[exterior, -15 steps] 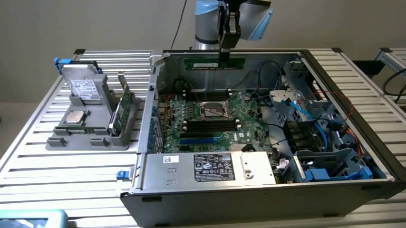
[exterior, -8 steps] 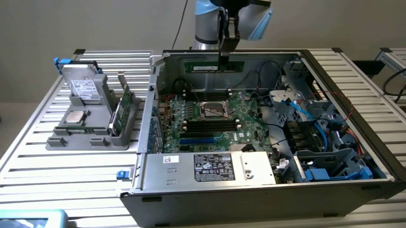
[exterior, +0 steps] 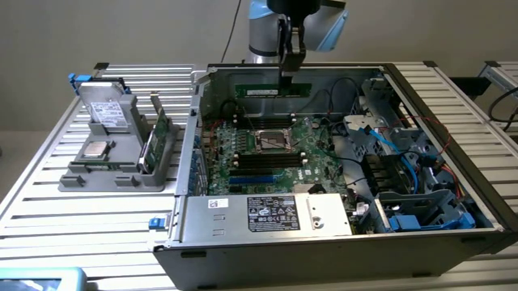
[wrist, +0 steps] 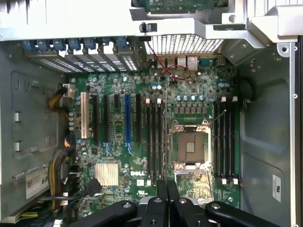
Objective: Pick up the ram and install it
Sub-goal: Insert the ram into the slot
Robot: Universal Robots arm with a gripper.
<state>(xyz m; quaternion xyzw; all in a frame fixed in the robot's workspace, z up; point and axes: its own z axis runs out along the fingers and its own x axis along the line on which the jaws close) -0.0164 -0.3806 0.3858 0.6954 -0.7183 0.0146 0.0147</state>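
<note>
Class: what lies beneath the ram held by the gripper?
The motherboard, its black slots and CPU socket. The spot straight below the ram is not hidden by the gripper.

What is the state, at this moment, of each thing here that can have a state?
ram: held level in the air over the open case, not in a slot.
gripper: shut on the ram.
computer case: open, side panel off.
memory slots: empty, as far as shows.
processor socket: looks empty.
</note>
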